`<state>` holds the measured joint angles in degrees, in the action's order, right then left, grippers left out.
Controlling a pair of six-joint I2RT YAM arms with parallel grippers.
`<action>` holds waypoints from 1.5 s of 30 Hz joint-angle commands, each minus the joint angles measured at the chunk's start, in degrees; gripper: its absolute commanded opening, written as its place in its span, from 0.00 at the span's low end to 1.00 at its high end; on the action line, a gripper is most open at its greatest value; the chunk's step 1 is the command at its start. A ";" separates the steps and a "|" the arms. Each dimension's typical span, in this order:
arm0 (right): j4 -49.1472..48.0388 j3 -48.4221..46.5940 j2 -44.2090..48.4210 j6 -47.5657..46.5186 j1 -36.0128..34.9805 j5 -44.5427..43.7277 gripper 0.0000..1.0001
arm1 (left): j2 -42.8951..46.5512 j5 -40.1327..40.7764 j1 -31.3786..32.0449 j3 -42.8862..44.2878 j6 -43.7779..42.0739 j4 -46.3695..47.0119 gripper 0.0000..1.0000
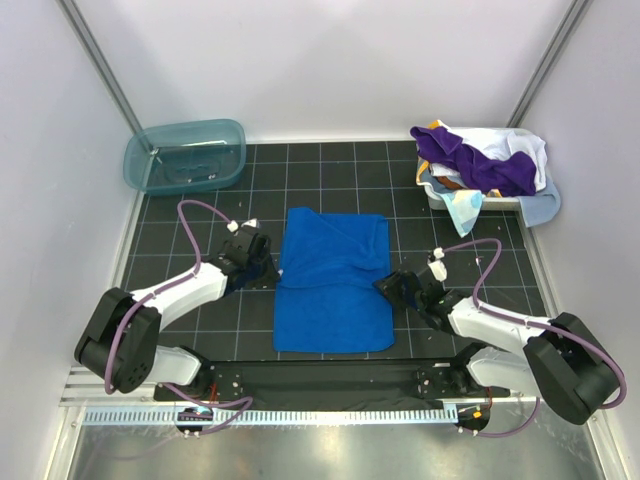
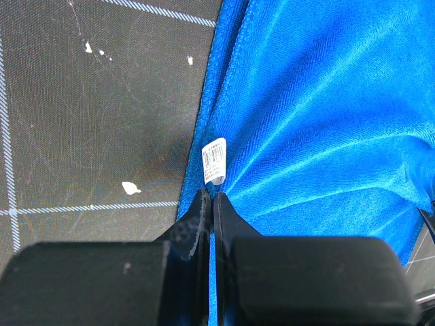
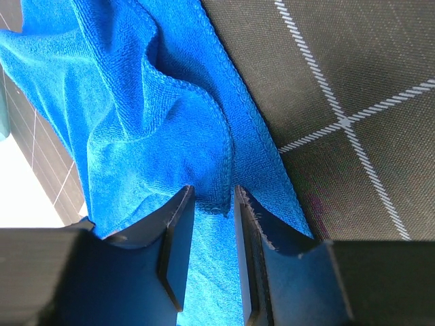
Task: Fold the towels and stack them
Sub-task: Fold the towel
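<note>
**A:** Where is the royal blue towel (image 1: 333,290)?

**B:** It lies in the middle of the black gridded counter (image 1: 330,178). Its far half is rumpled by a slanting fold and its near half lies smooth.

**A:** And the left fingers (image 2: 201,219)?

**B:** At the towel's 9 o'clock edge, clenched on the hem. Blue cloth is pressed between them, just below a small white label (image 2: 215,159).

**A:** The right fingers (image 3: 178,234)?

**B:** At its 3 o'clock edge, low over the counter. They stand partly apart, astride a raised ridge of hem — whether they pinch it I cannot tell.

**A:** The other towels (image 1: 480,163)?

**B:** Heaped at 1 o'clock in a white basket (image 1: 492,204) in the far corner, well apart from the blue one. Deep purple is on top, with white, light blue and a bit of orange-brown beneath, and some spills over the rim.

**A:** Anything else?

**B:** A teal tub (image 1: 232,150) at 11 o'clock — in the far left corner.
</note>
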<state>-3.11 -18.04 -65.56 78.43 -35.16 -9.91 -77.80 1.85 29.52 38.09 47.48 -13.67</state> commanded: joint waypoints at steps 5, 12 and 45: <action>-3.12 -1.29 -1.50 0.84 -0.18 -1.78 0.34 | 1.07 0.00 0.10 1.29 -0.90 0.49 0.00; -1.37 -2.26 -0.10 0.06 -0.18 -2.48 0.15 | 1.77 0.17 0.19 1.82 -1.43 -0.56 0.00; 24.56 -82.39 -40.33 -54.08 21.09 3.75 0.01 | -37.49 3.17 -12.19 74.82 -11.44 -3.47 0.00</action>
<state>19.84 -93.45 -102.61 31.22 -15.79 -7.66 -111.72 5.93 19.46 105.95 38.68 -17.54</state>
